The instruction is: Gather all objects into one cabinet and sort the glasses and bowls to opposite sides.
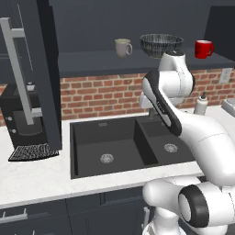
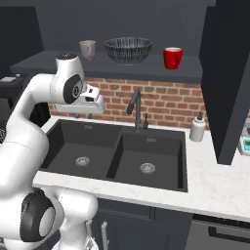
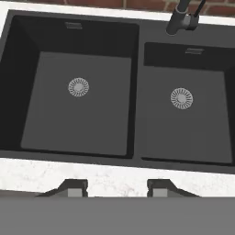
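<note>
The dark cabinet stands open, its door (image 1: 43, 73) with a long silver bar handle (image 1: 18, 73) swung out at the left. On its shelf (image 1: 92, 62) (image 2: 58, 63) stand a beige mug (image 1: 122, 47) (image 2: 88, 50), a wide dark patterned bowl (image 1: 161, 44) (image 2: 128, 50) in the middle and a red mug (image 1: 203, 49) (image 2: 173, 57) at the right. The orange tumbler is out of view. My gripper (image 3: 117, 188) is open and holds nothing; it hangs high up and looks down over the sink's front rim.
A black double sink (image 1: 87, 142) (image 2: 68, 141) (image 3: 133, 92) lies under the hand, with a dark faucet (image 2: 136, 108) (image 3: 181, 18) at the brick wall. A white soap dispenser (image 2: 197, 128) (image 1: 200, 104) stands to the right, a coffee machine (image 1: 25, 121) to the left. The right cabinet door (image 2: 227, 73) juts forward.
</note>
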### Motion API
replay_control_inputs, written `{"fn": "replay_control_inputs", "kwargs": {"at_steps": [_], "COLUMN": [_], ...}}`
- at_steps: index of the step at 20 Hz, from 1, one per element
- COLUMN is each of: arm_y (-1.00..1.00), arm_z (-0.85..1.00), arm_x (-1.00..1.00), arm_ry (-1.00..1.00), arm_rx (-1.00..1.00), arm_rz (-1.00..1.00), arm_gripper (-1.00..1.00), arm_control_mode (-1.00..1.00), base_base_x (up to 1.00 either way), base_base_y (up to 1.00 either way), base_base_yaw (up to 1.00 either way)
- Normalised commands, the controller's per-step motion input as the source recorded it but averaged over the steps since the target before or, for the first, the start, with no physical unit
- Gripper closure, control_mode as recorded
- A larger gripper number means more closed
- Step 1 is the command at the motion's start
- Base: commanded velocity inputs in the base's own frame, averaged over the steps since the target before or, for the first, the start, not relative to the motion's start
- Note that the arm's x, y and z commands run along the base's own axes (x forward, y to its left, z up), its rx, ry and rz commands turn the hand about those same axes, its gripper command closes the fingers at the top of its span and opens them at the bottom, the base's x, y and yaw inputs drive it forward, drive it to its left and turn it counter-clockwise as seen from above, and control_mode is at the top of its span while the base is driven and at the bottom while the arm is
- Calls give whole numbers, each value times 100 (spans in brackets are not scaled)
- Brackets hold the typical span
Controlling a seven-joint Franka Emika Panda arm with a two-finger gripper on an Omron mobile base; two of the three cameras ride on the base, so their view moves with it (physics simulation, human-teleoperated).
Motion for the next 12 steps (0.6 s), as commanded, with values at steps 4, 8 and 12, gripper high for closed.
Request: {"fn": "replay_control_inputs", "kwargs": {"at_steps": [4,8,12], "arm_y": [0,0,0], "arm_z": [0,13,41], "arm_x": [-20,-71,-97], "arm_ry": [-2,-24,-44], "arm_rx": [0,-2,-3], "arm_rz": [0,0,3], "arm_gripper": [-100,-100,-100], "arm_control_mode": [-100,-100,-100], "base_base_x": [0,0,0], "base_base_y": [0,0,0], "base_base_yaw": [0,0,0]}}
